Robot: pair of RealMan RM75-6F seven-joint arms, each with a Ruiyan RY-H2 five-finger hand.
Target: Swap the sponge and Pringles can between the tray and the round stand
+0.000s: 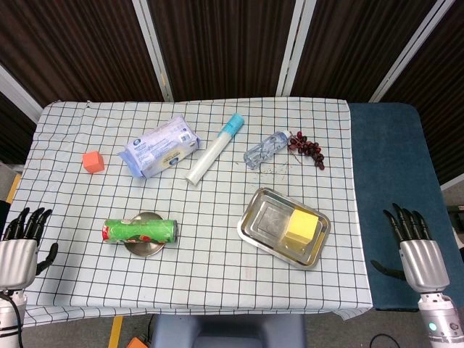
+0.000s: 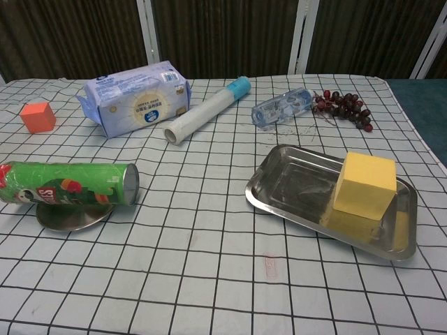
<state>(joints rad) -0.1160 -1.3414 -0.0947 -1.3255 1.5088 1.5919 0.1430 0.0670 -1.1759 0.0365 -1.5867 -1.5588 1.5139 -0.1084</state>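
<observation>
One sponge, one Pringles can, one tray, one stand

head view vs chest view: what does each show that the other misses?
Head view only: left robot hand and right robot hand, both open, at the table's sides. Chest view only: the Pringles can's side label close up and the sponge's height. Both: can lying on the round stand, sponge in the tray, wipes pack, orange cube, roll, bottle, grapes.
</observation>
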